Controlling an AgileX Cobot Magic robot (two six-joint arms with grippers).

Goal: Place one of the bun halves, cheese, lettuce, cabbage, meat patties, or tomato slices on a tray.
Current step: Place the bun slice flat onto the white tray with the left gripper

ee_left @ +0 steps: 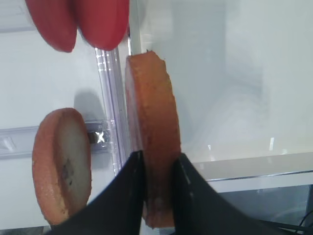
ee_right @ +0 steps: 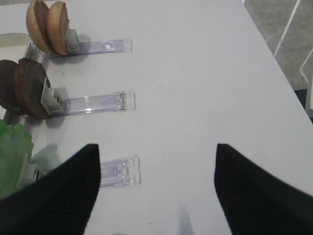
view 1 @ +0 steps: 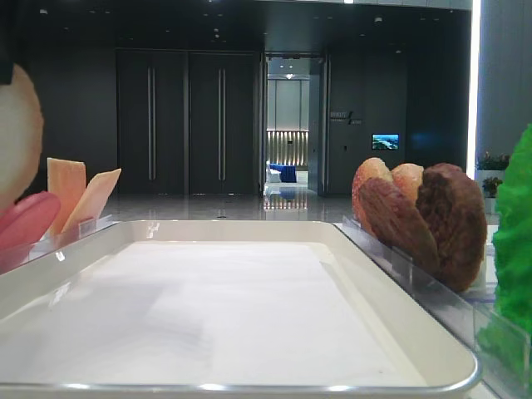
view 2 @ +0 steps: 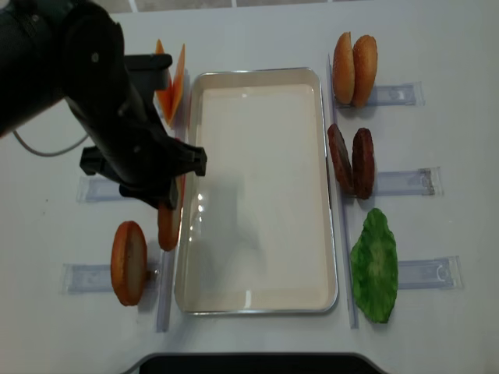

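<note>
My left gripper point(ee_left: 159, 169) is shut on a bun half point(ee_left: 152, 132) that stands on edge, its crust between the two black fingers. From above, this bun half point(view 2: 168, 230) shows just outside the tray's left rim point(view 2: 189, 195), under the black left arm point(view 2: 109, 101). A second bun half point(ee_left: 61, 166) stands to its left in a clear holder. Red tomato slices point(ee_left: 78, 22) sit further along. The cream tray point(ee_left: 220, 98) holds only white paper. My right gripper point(ee_right: 156, 191) is open over bare table.
Right of the tray stand two more bun halves point(view 2: 355, 68), two dark meat patties point(view 2: 351, 162) and green lettuce point(view 2: 374, 265), each against a clear holder point(ee_right: 120, 171). Orange cheese slices point(view 2: 173, 86) stand at the tray's far left corner.
</note>
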